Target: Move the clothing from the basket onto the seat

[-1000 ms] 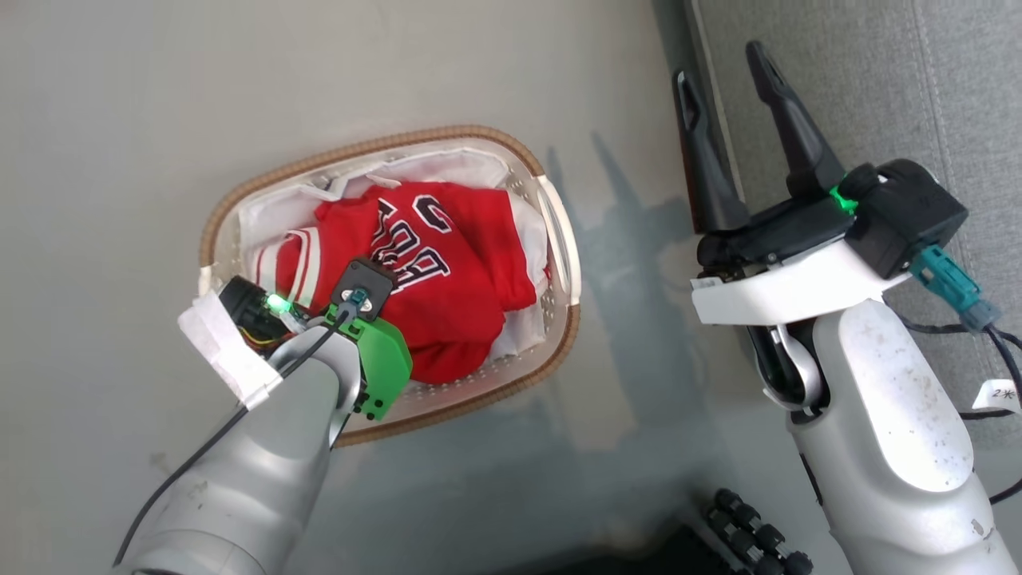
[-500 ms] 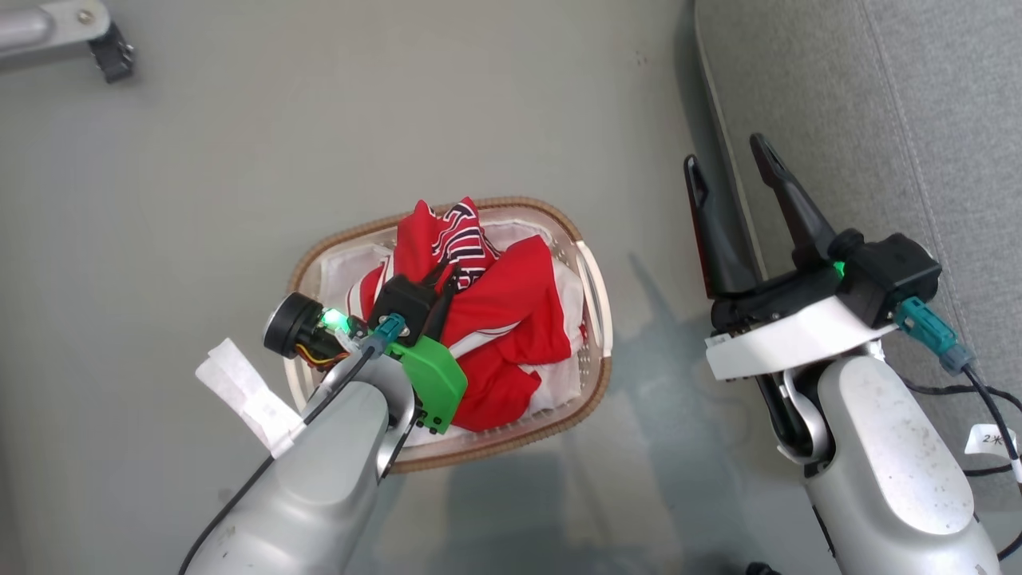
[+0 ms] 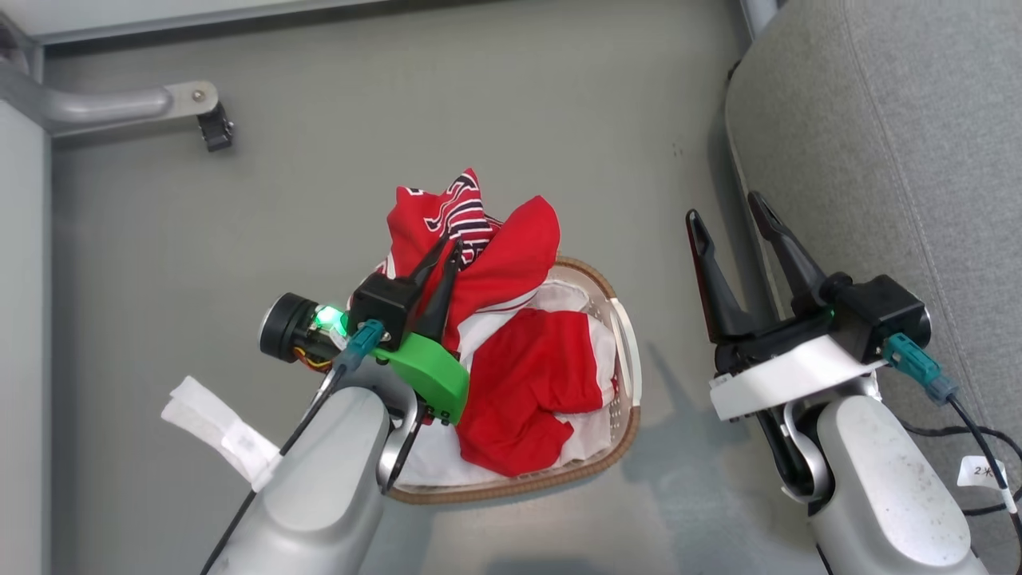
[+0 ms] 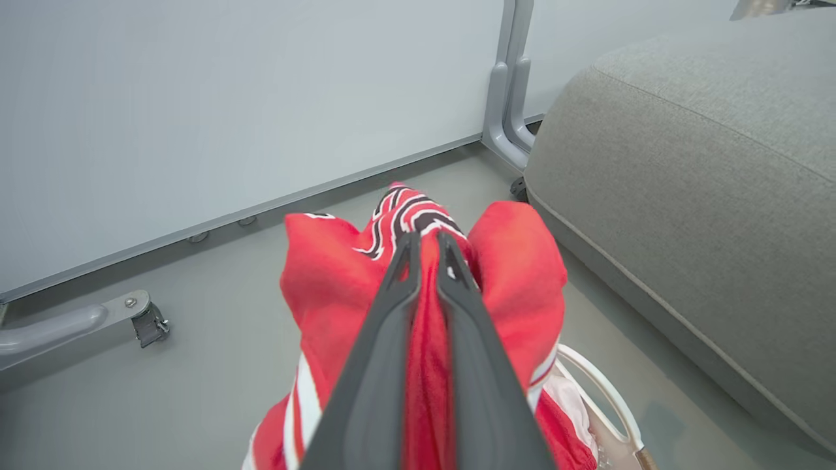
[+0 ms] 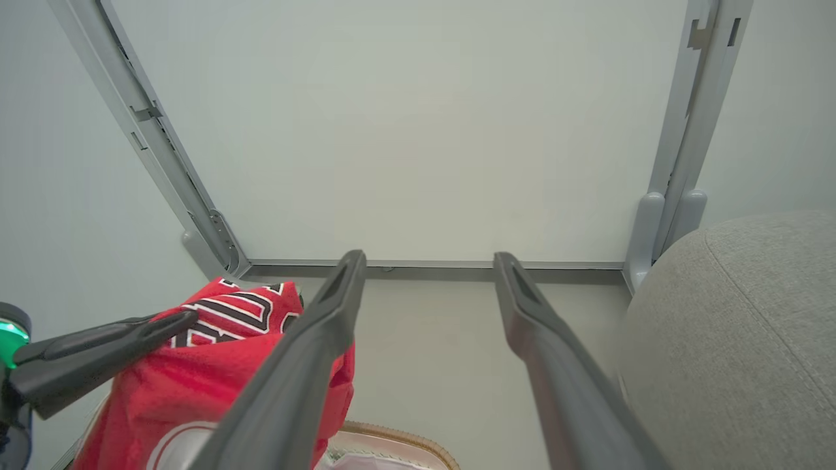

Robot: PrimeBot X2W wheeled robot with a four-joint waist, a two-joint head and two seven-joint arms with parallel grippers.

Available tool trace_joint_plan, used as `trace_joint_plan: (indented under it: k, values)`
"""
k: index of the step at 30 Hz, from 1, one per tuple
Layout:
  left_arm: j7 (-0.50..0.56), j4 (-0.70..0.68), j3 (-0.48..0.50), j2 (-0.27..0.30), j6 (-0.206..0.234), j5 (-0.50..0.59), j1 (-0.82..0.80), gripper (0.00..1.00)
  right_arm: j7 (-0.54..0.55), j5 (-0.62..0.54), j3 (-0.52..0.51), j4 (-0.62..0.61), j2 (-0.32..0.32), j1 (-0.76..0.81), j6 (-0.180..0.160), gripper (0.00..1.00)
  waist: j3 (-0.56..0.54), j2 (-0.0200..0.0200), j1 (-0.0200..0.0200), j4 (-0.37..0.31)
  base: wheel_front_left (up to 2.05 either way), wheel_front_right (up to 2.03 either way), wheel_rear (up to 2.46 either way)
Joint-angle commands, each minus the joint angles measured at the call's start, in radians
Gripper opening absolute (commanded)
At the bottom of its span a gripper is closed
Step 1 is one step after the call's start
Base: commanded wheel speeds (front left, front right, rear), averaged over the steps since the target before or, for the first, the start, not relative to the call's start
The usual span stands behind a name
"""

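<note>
Grey upholstered seat [image 3: 902,160]: lying just to the right of the right gripper's jaws, its rounded corner reaching past their tips.

Oval white laundry basket [image 3: 631,359] with brown woven rim: sitting on the grey floor [image 3: 399,104] below the left gripper's jaws and to the left of the right gripper's jaws.

Red jersey [image 3: 511,239] with white stripes and dark white-edged lettering: being held up over the basket, bunching out past the left fingertips and draping down on both sides of them; whether its lower end is touching the basket cannot be told.

Plain red garment [image 3: 535,375]: lying in the basket, below and to the right of the left jaws, on a white cloth sheet [image 3: 431,459].

Left gripper [image 4: 428,238]: jaws pressing together on a fold of the jersey.

Right gripper [image 3: 722,209]: jaws standing wide apart, gripping nothing, between basket and seat.
</note>
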Motion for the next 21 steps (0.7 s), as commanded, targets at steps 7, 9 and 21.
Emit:
trace_joint_plan:
  k: [7, 9, 21]
  values:
    - [-0.001, -0.097, 0.058, 0.003, -0.006, 0.011, 0.065, 0.0, -0.004, 0.007, -0.012, 0.026, 0.001, 0.06, 0.0, 1.0, -0.082, 0.0, 0.0001, 0.032, 0.0, 0.0, 0.0]
    - [-0.001, -0.123, 0.069, 0.003, -0.008, 0.018, 0.077, 0.0, -0.004, 0.008, -0.013, 0.031, 0.003, 0.072, 0.0, 1.0, -0.1, 0.0, 0.0001, 0.035, 0.0, 0.0, 0.0]
    - [-0.001, -0.235, 0.104, 0.003, -0.017, 0.007, 0.114, 0.0, -0.004, 0.007, -0.016, 0.054, 0.007, 0.127, 0.0, 1.0, -0.167, 0.0, 0.0001, 0.043, 0.0, 0.0, 0.0]
